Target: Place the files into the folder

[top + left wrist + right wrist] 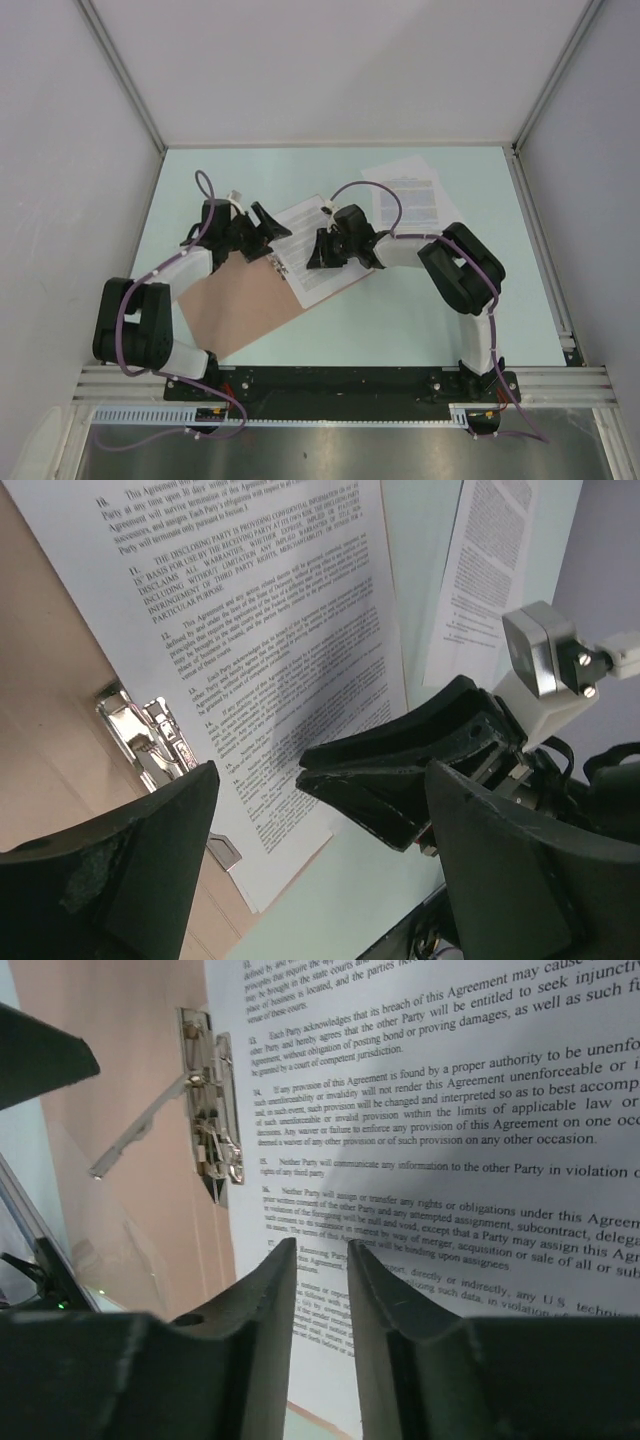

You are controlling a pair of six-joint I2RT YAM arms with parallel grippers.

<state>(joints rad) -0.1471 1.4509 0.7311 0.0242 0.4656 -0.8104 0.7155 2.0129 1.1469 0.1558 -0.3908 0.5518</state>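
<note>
Step in hand: likely squaring the printed sheet (325,285) onto the folder (240,310), judging by where both grippers hang.
Left gripper (262,235): spread wide, nothing between the fingers (130,860); no hold on anything.
Right gripper (322,1290): parted by only a narrow slit, with print showing through the gap; seems to grip nothing, though contact between tips and paper is hard to judge from the wrist view.
Sheet, relative to the right jaws: directly beneath and ahead, with text lines running crosswise to the fingers, so the long axis appears to run straight away from the tips.
Sheet, relative to the left jaws: ahead and slightly right, its near corner lying just inside the folder's edge.
Folder: open and flat, off to the left of the right jaws and under the left jaws; the sheet overlaps its right part only.
Clip (210,1130): metal, on the folder just beside the sheet's left edge; ahead and left of the right jaws, just ahead of the left ones.
Nearer arm: right, poised over the paper itself; left nearer the clip and bare card.
Deciding relation: sheet to go leftward from the right jaws, toward the clip and fully onto the card.
Second sheet (410,195): lies apart on the table, beyond and to the right of the right jaws, not yet in the folder.
Risk: a thin sheet flat on card gives little to pinch; may slide or buckle.
</note>
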